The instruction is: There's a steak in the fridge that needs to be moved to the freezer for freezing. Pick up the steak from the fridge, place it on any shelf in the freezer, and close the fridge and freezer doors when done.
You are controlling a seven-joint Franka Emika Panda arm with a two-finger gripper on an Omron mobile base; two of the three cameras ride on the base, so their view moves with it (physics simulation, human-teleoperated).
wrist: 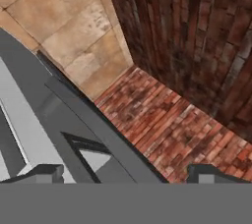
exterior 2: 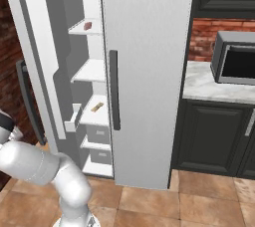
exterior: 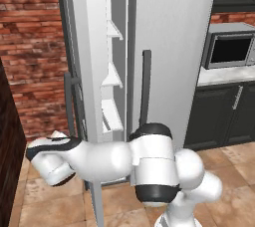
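The steak point(exterior 2: 88, 25), a small pink-red slab, lies on an upper shelf of the freezer point(exterior 2: 92, 74), the narrow section with white shelves and drawers. The freezer door point(exterior: 89, 61) stands open, its dark handle point(exterior: 70, 102) facing outward. The wide fridge door point(exterior 2: 149, 71) is shut, with its bar handle point(exterior 2: 114, 90) down the left side. My arm reaches left, low around the outside of the freezer door, and my hand point(exterior: 47, 159) sits beyond the door's edge. My gripper point(wrist: 129, 174) is open with nothing between its fingertips point(wrist: 47, 173), looking at the door's grey outer face point(wrist: 29, 120), the floor and the brick wall.
A small tan piece point(exterior 2: 97, 106) lies on a lower freezer shelf. A brick wall point(exterior: 32, 47) stands close to the left of the open door, with another, darker brick wall point(exterior: 10, 151) beside it. On the right are a microwave point(exterior 2: 234, 64), a counter and dark cabinets point(exterior 2: 214, 136).
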